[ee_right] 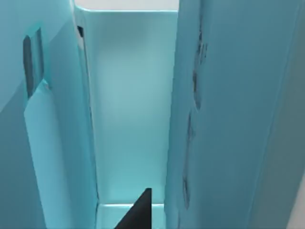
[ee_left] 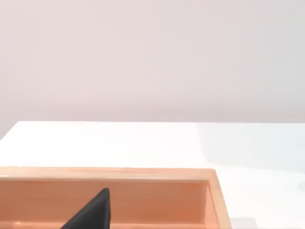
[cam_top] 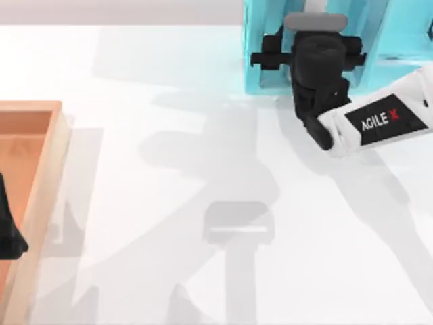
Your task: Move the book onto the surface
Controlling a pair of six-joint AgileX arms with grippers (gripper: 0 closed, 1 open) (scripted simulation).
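Note:
My right gripper (cam_top: 315,42) reaches into the turquoise shelf unit (cam_top: 270,47) at the table's back right. In the right wrist view a tall teal-blue slab with dark marks down its near edge, which I take for the book (ee_right: 228,124), stands upright inside the shelf. The dark tip of my right gripper (ee_right: 138,213) sits just beside it, in the narrow bay (ee_right: 128,109) between the slab and a shelf wall. The surface, a broad white tabletop (cam_top: 203,169), spreads in front of the shelf. My left gripper (cam_top: 8,233) is parked at the far left over the tray.
An orange-brown wooden tray (cam_top: 40,169) lies along the table's left edge, and its rim (ee_left: 109,172) shows in the left wrist view. Turquoise shelf walls (ee_right: 52,143) close in around the right gripper. Shadows of the arms fall across the middle of the tabletop.

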